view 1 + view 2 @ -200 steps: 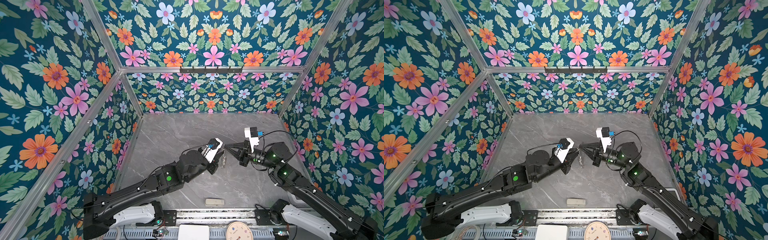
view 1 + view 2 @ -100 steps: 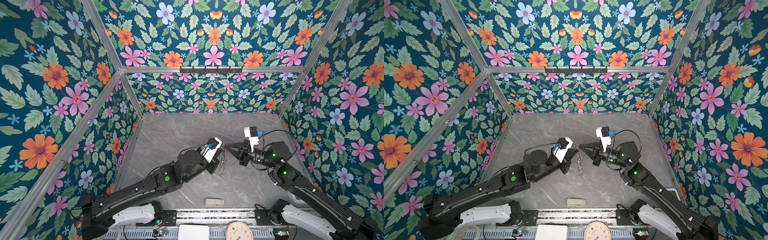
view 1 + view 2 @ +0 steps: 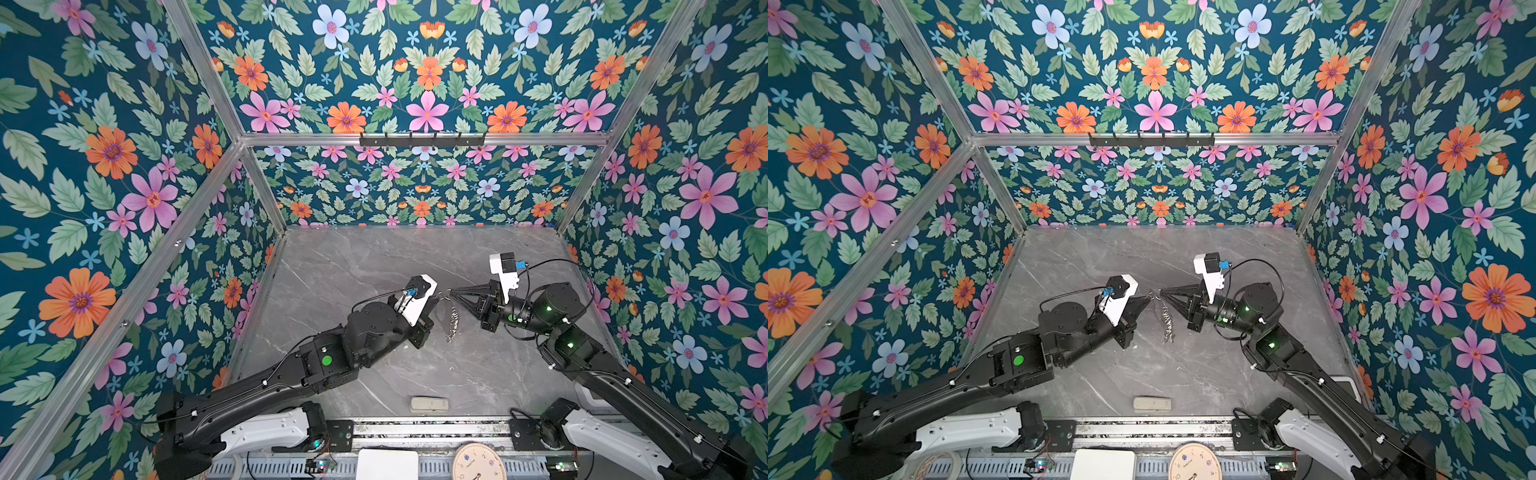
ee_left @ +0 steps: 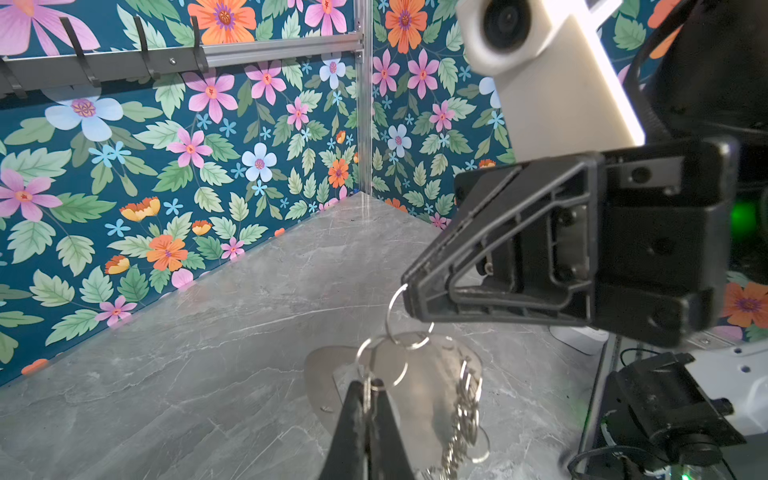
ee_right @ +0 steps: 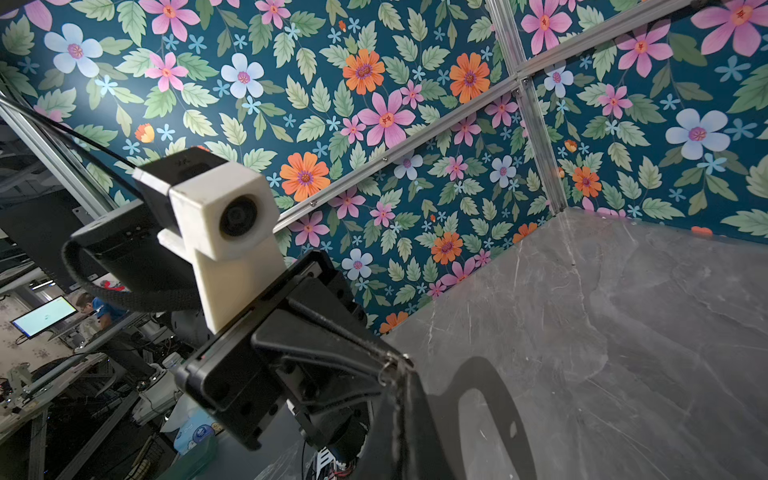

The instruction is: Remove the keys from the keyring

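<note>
So the change from a second ago: the left gripper (image 4: 368, 388) was sitting just beside the bunch with its jaws a little apart, and now they're pressed together on it. In the left wrist view it looks like it's pinching one of the keys (image 4: 368, 379) edge-on, right under a small ring. I can't say for sure it's the key and not the ring wire.

The right gripper (image 4: 409, 296) hasn't budged. Its tips are closed on the top loop of the keyring (image 4: 387, 316). In both top views the two grippers point nose to nose, almost touching, with the whole thing held up in the air above the table (image 3: 374, 270). The chain (image 3: 454, 320) dangles below them and looks like it hangs lower than it did before.

What that means, I think: the ring is held on one side and a key on the other, so the actual sliding-off can start. Nothing's off yet; the keys are on the ring. The grip is tiny, so a slip seems likely.
</note>
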Controlling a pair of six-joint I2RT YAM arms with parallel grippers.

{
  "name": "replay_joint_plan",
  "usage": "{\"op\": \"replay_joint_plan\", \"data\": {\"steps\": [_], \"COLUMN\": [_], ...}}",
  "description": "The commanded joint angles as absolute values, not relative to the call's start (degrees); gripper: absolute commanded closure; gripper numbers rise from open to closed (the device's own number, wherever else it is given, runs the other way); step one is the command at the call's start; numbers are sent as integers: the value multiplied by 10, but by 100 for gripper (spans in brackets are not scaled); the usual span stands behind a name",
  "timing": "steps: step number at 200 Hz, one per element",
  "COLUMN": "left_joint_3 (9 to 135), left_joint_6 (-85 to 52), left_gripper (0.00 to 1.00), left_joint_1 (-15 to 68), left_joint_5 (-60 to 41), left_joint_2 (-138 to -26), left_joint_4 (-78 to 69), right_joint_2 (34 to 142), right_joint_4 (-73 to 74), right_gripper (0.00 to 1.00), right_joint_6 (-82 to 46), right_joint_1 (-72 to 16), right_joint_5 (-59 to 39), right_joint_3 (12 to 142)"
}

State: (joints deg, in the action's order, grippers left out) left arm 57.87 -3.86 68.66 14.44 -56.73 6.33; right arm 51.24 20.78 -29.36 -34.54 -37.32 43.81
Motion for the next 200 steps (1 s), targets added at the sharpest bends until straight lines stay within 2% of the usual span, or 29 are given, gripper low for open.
{"op": "replay_joint_plan", "data": {"steps": [1, 124, 200], "left_joint_3": [579, 582, 584], "left_joint_6": [-44, -42, -44], "left_gripper": [100, 100, 100], "left_joint_1": [686, 686, 686], "left_joint_5": [184, 225, 217], "left_joint_2": [-560, -544, -557], "left_joint_4": [65, 62, 60], "right_joint_2": [510, 511, 497], "right_joint_4": [226, 186, 127], "right_gripper": [100, 100, 100], "right_joint_6": [-289, -271, -248], "right_joint_1": [-345, -345, -348], "right_joint_5": [-368, -365, -322], "right_joint_3": [439, 447, 464]}}
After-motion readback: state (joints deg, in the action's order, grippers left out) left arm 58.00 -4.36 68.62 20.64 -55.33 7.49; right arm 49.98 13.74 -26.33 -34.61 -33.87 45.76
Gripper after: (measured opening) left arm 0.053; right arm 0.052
